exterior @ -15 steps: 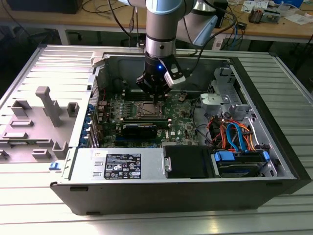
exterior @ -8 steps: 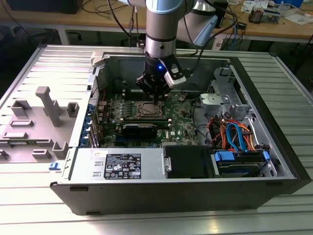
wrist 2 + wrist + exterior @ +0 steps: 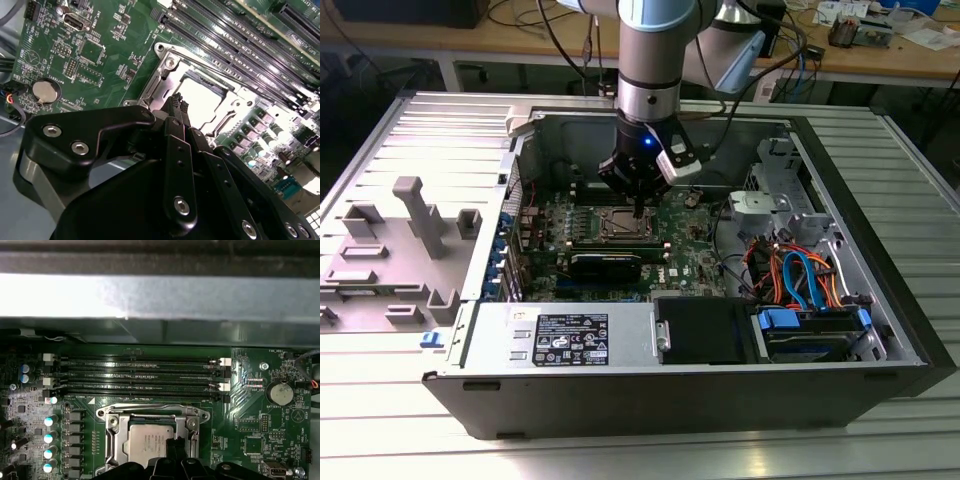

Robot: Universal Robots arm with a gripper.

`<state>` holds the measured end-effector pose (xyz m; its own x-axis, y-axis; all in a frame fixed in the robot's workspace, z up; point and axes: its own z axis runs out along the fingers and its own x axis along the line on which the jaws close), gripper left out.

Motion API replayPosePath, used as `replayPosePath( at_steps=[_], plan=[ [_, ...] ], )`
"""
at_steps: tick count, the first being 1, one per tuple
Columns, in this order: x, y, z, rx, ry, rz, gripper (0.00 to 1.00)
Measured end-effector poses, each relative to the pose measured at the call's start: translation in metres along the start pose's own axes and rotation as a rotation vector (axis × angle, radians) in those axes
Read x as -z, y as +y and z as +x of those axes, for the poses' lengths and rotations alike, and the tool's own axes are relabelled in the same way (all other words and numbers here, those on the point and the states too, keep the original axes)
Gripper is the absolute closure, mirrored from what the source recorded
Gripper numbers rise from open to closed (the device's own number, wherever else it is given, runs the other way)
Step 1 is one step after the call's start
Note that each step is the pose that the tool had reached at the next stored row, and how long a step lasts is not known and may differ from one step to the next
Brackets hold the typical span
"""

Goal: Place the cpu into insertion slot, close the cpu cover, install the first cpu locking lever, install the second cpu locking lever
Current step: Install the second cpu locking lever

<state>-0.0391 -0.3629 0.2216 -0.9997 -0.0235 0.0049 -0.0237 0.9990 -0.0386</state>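
The cpu point(image 3: 149, 440) lies flat in the socket on the green motherboard, its silver-grey top glaring white in the second wrist view point(image 3: 200, 97). The cpu cover point(image 3: 116, 432), a silver frame with an open window, lies down around it point(image 3: 162, 75). A thin locking lever rod point(image 3: 150, 406) runs along one edge of the socket. My black gripper point(image 3: 178, 102) is shut, its tips together just over the socket's edge beside the cpu point(image 3: 176, 444). I cannot tell whether they touch anything. In the exterior view the gripper point(image 3: 638, 208) hangs straight above the socket point(image 3: 620, 228).
Black memory slots point(image 3: 140, 372) run beside the socket, with a coin battery point(image 3: 281, 392) nearby. A long black card point(image 3: 605, 265) lies just in front of the socket. The case also holds a power supply point(image 3: 560, 335) and a drive cage with cables point(image 3: 800, 275).
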Motion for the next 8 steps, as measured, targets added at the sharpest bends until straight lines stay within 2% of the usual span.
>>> replayPosePath(
  at_steps=[4,8],
  plan=[
    [0.0048,-0.0005,-0.0001,0.0,-0.0001,0.0002,0.89],
    [0.013,-0.0012,0.0,0.0,-0.0001,0.0006,0.89]
  ],
)
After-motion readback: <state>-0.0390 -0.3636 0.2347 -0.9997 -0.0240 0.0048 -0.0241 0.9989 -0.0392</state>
